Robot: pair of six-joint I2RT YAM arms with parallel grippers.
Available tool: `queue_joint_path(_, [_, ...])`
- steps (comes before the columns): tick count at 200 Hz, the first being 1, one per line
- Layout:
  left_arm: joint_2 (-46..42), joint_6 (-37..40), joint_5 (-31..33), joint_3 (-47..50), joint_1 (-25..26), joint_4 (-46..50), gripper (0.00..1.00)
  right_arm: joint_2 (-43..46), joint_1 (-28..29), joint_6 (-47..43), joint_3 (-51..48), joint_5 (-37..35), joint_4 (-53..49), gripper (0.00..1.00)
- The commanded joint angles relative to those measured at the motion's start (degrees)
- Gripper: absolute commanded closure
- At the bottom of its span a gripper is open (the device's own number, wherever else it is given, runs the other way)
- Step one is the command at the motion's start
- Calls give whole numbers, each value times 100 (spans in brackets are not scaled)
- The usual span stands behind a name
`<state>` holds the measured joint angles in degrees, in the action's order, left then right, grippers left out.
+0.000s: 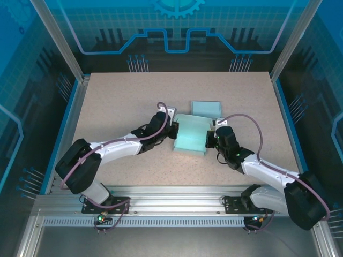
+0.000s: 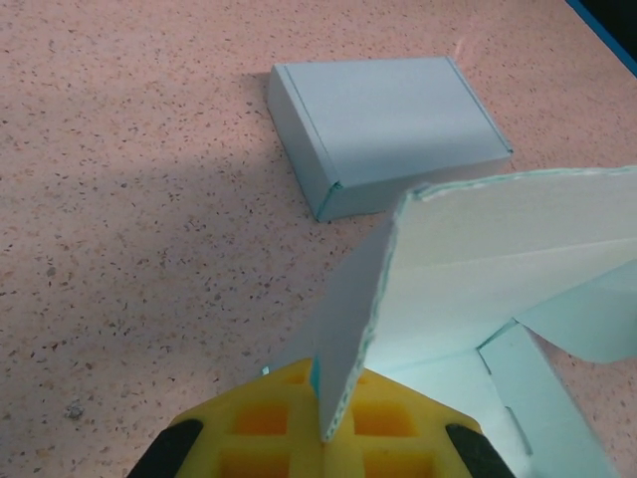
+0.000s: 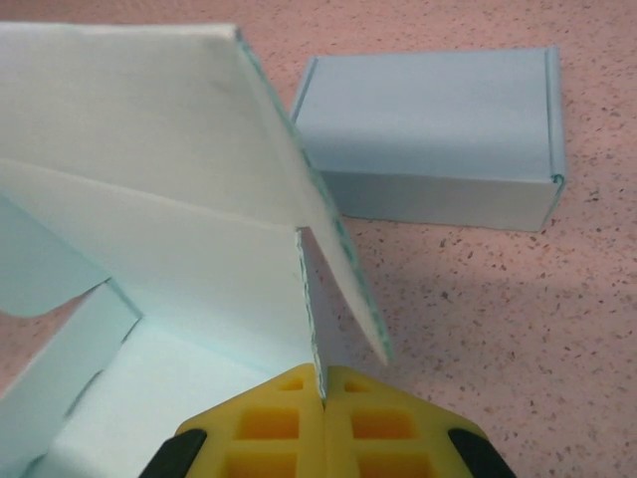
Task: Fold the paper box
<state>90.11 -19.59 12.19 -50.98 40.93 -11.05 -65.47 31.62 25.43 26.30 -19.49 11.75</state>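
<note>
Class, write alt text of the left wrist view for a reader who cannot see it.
The left gripper is shut on an upright flap of a half-folded pale blue paper box. Behind it a second, closed box lies flat on the speckled table.

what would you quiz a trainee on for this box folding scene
1. True or false: the left tool is shut on a raised side flap of the unfolded paper box.
2. Where is the closed box? A) on the table, beyond the unfolded one; B) stacked on it; C) inside it.
3. Fill in: the right tool is shut on the unfolded box's other raised ____.

Key: 1 true; 2 A; 3 flap.
</note>
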Motion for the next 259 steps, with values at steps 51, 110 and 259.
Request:
queue_joint_path(51, [126, -1, 484, -21, 184, -1007, 100, -775, 208, -461, 797, -108, 785, 100])
queue_joint_path(110, [207, -52, 469, 247, 227, -1512, 100, -1033, 270, -345, 661, -99, 1180, 100])
queue_joint_path(259, [523, -321, 865, 1080, 592, -2239, 100, -1353, 1045, 89, 24, -877, 1891, 100])
